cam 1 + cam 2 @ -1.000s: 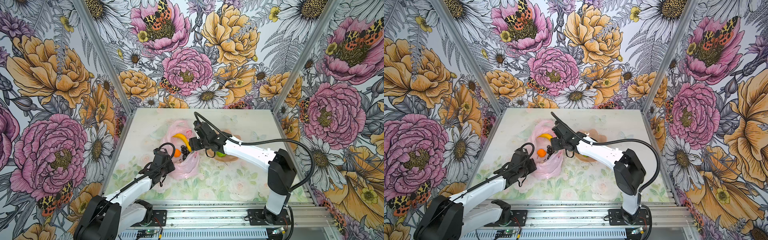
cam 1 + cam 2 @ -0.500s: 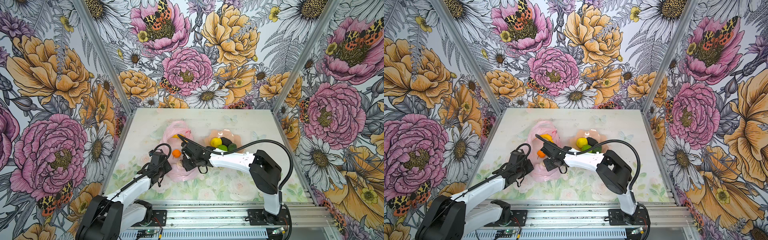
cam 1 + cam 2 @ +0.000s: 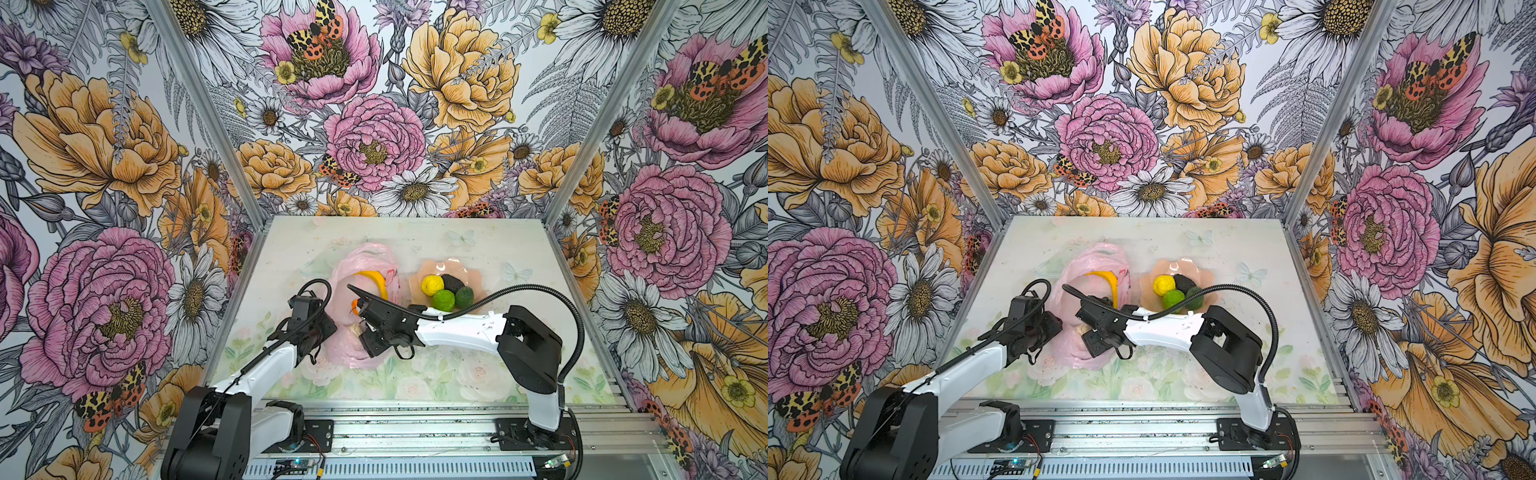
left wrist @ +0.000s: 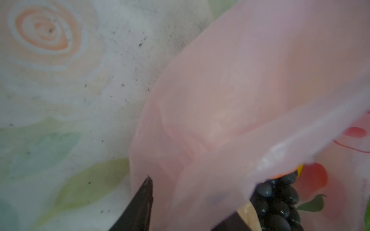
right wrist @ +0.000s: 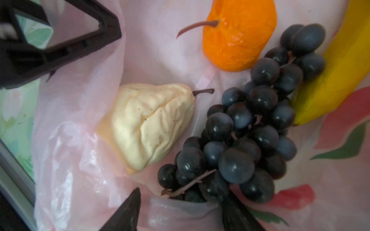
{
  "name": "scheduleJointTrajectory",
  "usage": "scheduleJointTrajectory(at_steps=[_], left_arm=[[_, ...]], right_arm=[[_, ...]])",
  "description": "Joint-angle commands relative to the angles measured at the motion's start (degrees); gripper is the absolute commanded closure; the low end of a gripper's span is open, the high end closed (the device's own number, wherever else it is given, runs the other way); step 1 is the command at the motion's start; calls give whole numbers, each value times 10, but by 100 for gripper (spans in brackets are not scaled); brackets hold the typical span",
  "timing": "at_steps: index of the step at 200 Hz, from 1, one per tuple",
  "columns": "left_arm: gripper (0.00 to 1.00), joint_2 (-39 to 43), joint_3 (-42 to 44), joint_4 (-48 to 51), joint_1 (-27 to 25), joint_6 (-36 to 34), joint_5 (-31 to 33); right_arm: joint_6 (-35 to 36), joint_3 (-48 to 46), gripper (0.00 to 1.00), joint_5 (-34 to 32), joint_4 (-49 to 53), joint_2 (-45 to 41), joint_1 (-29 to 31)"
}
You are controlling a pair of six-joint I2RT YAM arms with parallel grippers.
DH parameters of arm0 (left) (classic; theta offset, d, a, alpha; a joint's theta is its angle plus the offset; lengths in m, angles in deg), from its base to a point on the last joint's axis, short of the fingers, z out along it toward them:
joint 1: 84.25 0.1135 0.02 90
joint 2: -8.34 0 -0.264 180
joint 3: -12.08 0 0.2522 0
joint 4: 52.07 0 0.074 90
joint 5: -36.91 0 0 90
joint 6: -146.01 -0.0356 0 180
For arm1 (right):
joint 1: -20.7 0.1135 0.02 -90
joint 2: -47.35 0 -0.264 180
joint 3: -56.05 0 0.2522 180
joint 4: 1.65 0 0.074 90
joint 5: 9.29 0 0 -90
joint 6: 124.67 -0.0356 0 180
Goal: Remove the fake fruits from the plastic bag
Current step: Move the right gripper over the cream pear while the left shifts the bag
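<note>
Flowery desk, plastic bag mid-desk with grapes, orange, banana, cream lump inside. Right claw gapes over the grapes, gripping nothing; left claw parted at the bag too.

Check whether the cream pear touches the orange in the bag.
Apart. The right wrist view shows a strip of bare pink bag between the cream pear and the orange.

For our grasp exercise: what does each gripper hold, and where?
Nothing: right gripper, jaws open over the grape bunch; left gripper, jaws open astride plastic bag film.
</note>
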Motion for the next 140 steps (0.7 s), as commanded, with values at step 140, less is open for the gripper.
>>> scheduleJointTrajectory(at_steps=[140], left_arm=[[59, 93, 35, 115, -101, 63, 7]], right_arm=[[-19, 20, 19, -13, 10, -39, -22]])
